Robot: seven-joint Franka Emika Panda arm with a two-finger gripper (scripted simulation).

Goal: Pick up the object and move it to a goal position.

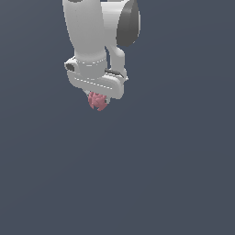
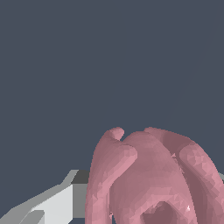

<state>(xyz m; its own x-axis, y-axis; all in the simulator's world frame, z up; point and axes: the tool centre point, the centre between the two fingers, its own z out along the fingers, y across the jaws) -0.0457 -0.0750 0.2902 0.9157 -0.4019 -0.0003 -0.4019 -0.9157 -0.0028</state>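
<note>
The pink lumpy object [image 2: 151,179] fills the lower right of the wrist view up close, beside a white finger [image 2: 52,203]. In the exterior view, the end effector [image 1: 98,97] grips the object [image 1: 97,101] tight, under the white arm [image 1: 92,32].

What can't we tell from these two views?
- Fingertips: in the exterior view, the white gripper body partly hides them; in the wrist view, only one finger shows, the rest behind the pinkish-red lumpy object.
- Object's lower part: cut off by the wrist view's edge.
- Object's top: tucked under the gripper in the exterior view.
- Goal position: no marker in either view.
- Arm's upper part: cropped by the exterior view's edge.
</note>
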